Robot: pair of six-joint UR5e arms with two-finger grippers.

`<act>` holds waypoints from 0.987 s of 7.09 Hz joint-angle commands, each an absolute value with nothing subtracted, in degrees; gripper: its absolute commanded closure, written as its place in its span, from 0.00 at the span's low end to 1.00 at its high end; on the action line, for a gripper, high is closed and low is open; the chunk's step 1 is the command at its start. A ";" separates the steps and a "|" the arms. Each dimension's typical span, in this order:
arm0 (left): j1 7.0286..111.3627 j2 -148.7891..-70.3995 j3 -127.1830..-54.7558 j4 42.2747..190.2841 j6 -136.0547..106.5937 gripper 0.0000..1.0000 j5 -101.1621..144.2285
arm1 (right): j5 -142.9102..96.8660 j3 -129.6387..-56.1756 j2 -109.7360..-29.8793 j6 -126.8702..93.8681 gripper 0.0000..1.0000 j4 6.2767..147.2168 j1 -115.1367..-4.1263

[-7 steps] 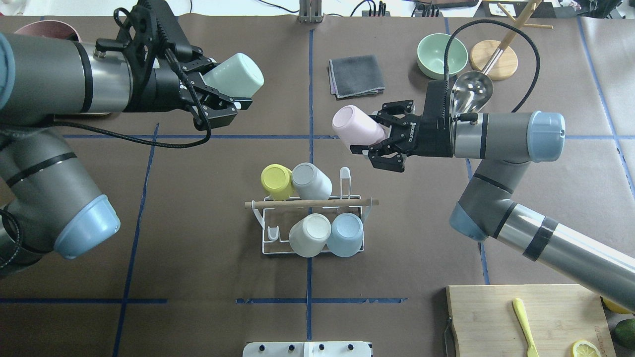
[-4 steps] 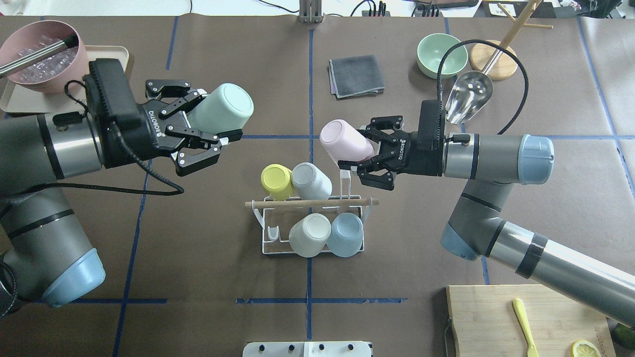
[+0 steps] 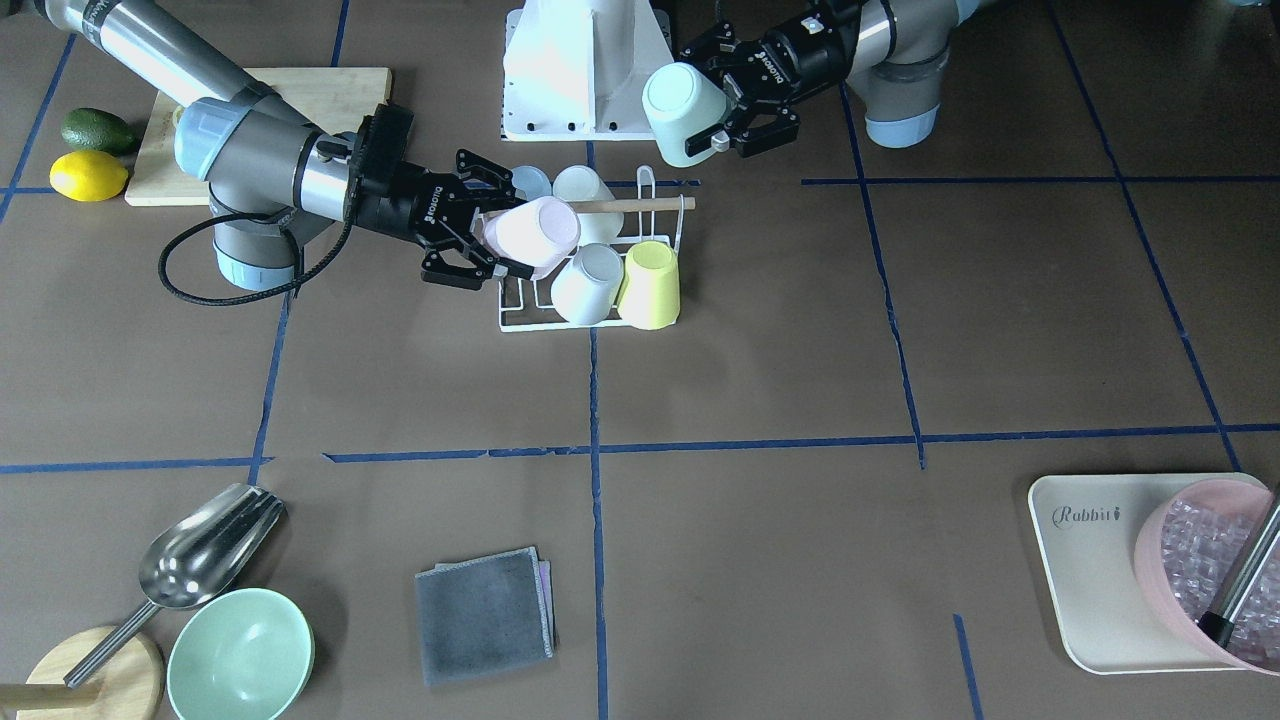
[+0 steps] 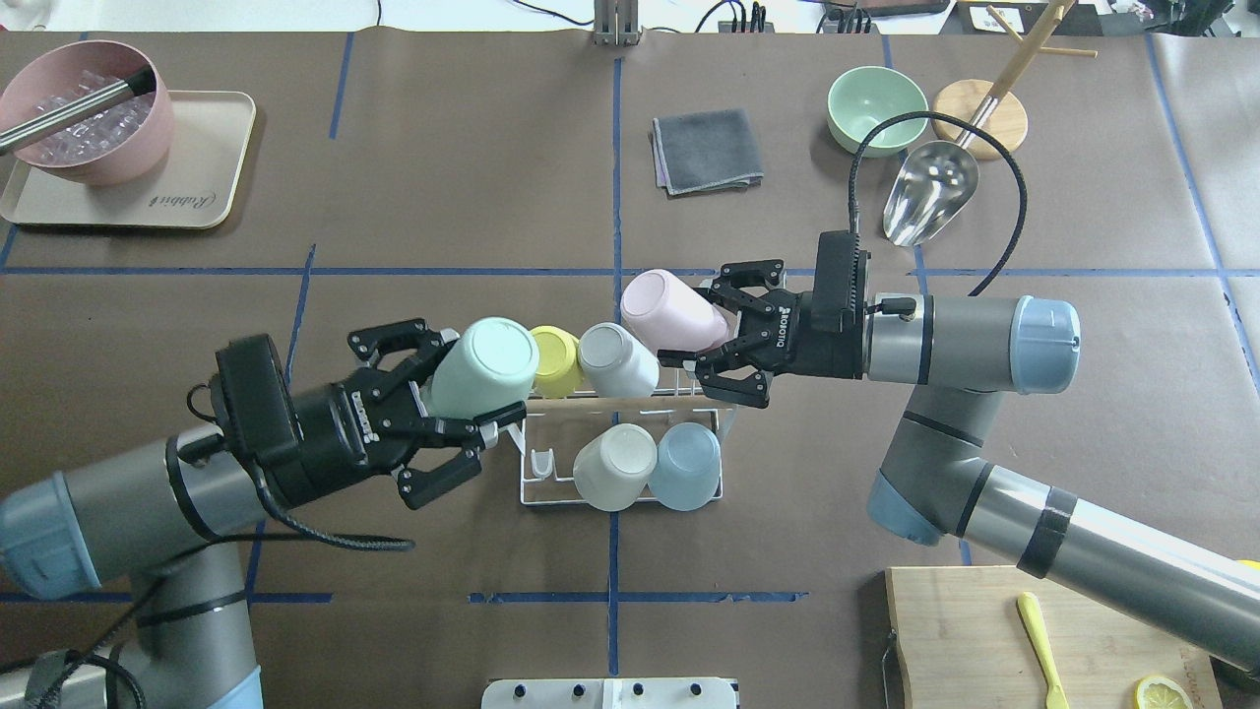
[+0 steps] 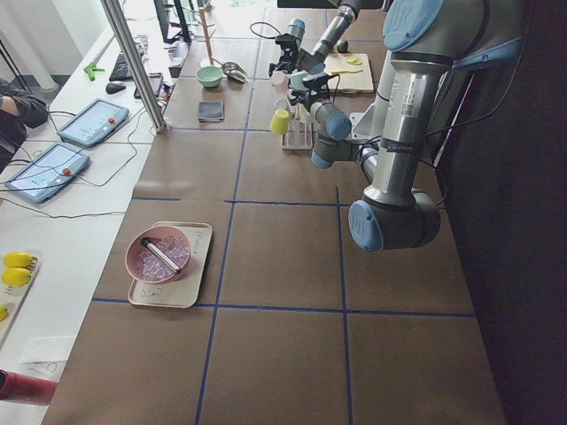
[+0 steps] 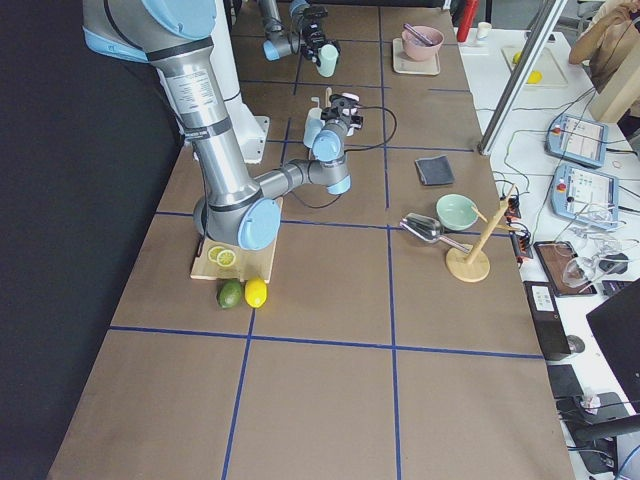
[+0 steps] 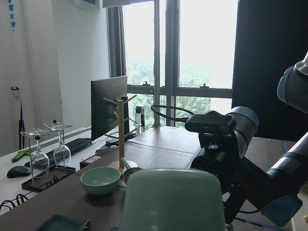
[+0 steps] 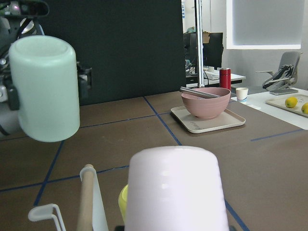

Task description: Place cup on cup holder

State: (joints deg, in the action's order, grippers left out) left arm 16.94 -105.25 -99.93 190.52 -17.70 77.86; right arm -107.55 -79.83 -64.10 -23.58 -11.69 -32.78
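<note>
pink cup (image 4: 667, 307) sideways, base leftward

Pink cup (image 8: 175, 187) in the foreground, base up; mint cup (image 8: 44, 86) hanging beyond it. Pink bowl (image 8: 205, 101) on a tray (image 8: 211, 124) near the edge of the bench (image 8: 134, 139).

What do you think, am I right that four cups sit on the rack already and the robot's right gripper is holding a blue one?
Almost. In the overhead view the right gripper holds a pink cup, not a blue one, just above the rack. The rest is right.
</note>
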 commanded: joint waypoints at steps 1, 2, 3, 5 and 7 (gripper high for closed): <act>14.15 -107.31 -94.58 197.21 -17.40 0.92 74.09 | -107.49 -79.89 -64.16 -23.73 0.80 -11.69 -32.87; 14.06 -107.58 -94.31 197.31 -17.32 0.92 74.00 | -107.40 -79.81 -64.16 -23.90 0.79 -11.69 -32.96; 14.06 -108.88 -91.96 197.75 -17.23 0.92 74.00 | -107.32 -79.72 -64.25 -23.91 0.76 -11.69 -33.13; 13.97 -109.51 -89.74 198.90 -16.96 0.91 74.00 | -107.31 -79.72 -65.04 -23.99 0.70 -11.69 -33.05; 13.89 -110.03 -87.99 199.42 -16.96 0.90 74.00 | -107.31 -79.37 -65.21 -24.26 0.01 -11.78 -33.05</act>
